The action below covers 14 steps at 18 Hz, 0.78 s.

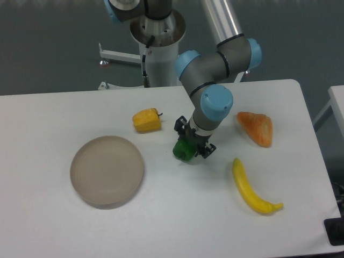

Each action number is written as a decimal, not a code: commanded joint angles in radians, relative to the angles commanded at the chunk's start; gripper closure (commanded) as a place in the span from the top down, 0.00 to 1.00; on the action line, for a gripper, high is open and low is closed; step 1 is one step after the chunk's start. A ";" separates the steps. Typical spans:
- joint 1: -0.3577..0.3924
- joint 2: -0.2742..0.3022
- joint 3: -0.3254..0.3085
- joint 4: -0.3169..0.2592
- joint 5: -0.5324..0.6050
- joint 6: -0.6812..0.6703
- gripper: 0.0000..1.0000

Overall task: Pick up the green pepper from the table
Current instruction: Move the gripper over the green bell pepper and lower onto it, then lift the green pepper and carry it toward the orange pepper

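Observation:
The green pepper (184, 150) is small and glossy dark green, near the middle of the white table (161, 226). My gripper (192, 141) comes down on it from above. Its black fingers stand on either side of the pepper's upper part and are still open around it. The pepper's top is hidden by the gripper. I cannot tell whether the pepper rests on the table or is just off it.
A yellow-orange pepper (147, 120) lies to the left of the gripper. A round grey plate (107, 171) sits front left. An orange wedge-shaped item (257, 128) is to the right and a banana (251, 188) front right.

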 joint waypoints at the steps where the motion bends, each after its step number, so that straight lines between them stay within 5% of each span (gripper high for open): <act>1: 0.012 0.014 0.006 -0.002 0.003 0.000 0.18; 6: 0.095 0.060 0.100 -0.084 -0.005 0.006 0.14; 11: 0.109 -0.003 0.278 -0.204 0.020 0.041 0.14; 14: 0.107 -0.020 0.304 -0.232 0.072 0.154 0.15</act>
